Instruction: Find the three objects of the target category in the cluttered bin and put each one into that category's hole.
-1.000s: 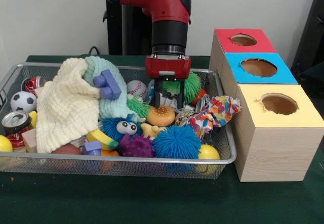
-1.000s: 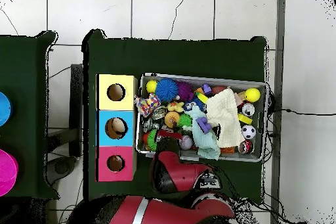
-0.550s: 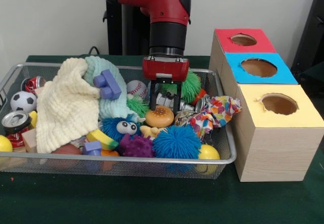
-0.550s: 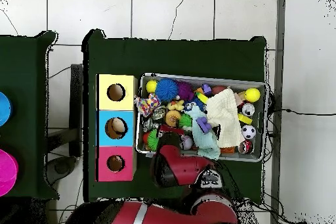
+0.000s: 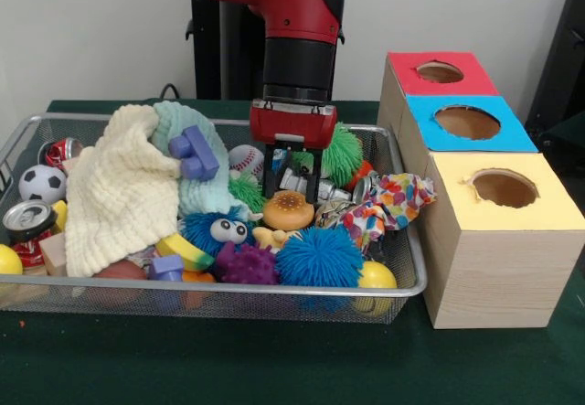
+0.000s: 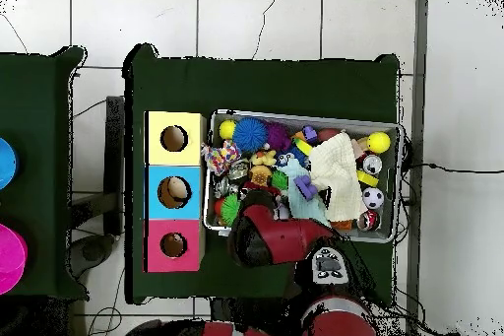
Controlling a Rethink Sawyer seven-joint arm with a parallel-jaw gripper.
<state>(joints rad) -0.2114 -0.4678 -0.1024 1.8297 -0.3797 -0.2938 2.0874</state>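
At the bin's (image 5: 274, 288) near rim sit a spiky blue ball (image 5: 318, 257) and a purple one (image 5: 248, 264). Behind them lies a burger-shaped toy (image 5: 289, 210), tan bun on top, near the bin's middle. The gripper (image 5: 292, 189) hangs tilted over the toy's 12 o'clock edge, fingers spread, holding nothing. A cream cloth (image 5: 119, 188) fills the 9 o'clock side. At 3 o'clock, beside the bin, stand yellow (image 5: 504, 188), blue (image 5: 467, 122) and red (image 5: 440, 72) holes.

Toy-filled bin (image 5: 402, 288) beside three-hole box (image 5: 498, 272) — pincer (image 5: 292, 178) above bin.
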